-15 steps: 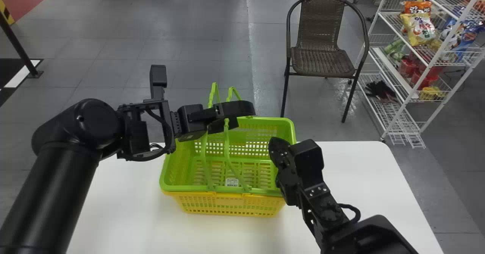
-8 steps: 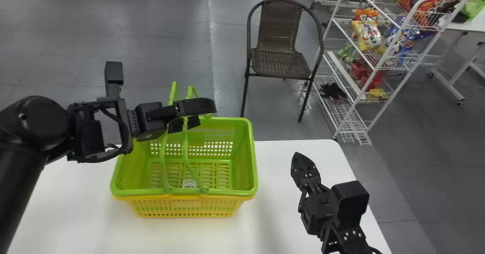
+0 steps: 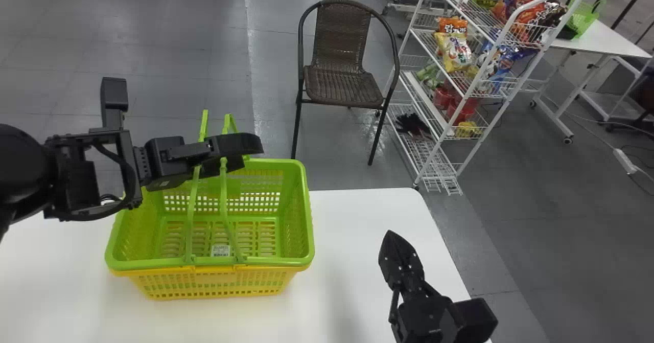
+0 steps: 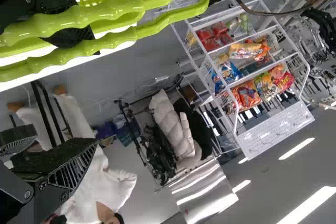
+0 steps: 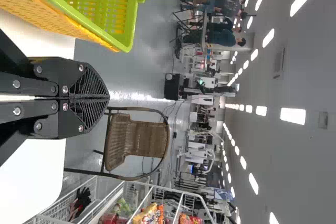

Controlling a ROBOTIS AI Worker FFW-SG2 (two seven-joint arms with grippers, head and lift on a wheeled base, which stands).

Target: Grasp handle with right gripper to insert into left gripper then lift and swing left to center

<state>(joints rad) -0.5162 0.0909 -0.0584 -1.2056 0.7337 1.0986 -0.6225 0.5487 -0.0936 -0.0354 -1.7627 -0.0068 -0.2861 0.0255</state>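
Note:
My left gripper (image 3: 242, 153) is over the back left part of the green basket (image 3: 303, 215), by the raised green handles (image 3: 223, 182). In the left wrist view my left gripper (image 4: 90, 95) has its fingers wide apart, the handles (image 4: 113, 11) crossing in front of the upper one; whether they lie between the fingers I cannot tell. The green basket is nested in a yellow basket (image 3: 214, 286). My right gripper (image 3: 400, 261) is to the right of both baskets, apart from them. The right wrist view has my right gripper (image 5: 107, 97) with its fingers pressed together, holding nothing.
Under the baskets is a white table (image 3: 352, 241). Behind it stand a brown wicker chair (image 3: 342, 85) and, farther right, a white wire rack (image 3: 483, 77) with snack bags. Another white table (image 3: 608, 44) stands at the far right.
The head view has swung right, so the baskets, chair and rack appear farther left. My right gripper has drawn away from the green basket's right side. The left gripper remains by the handles.

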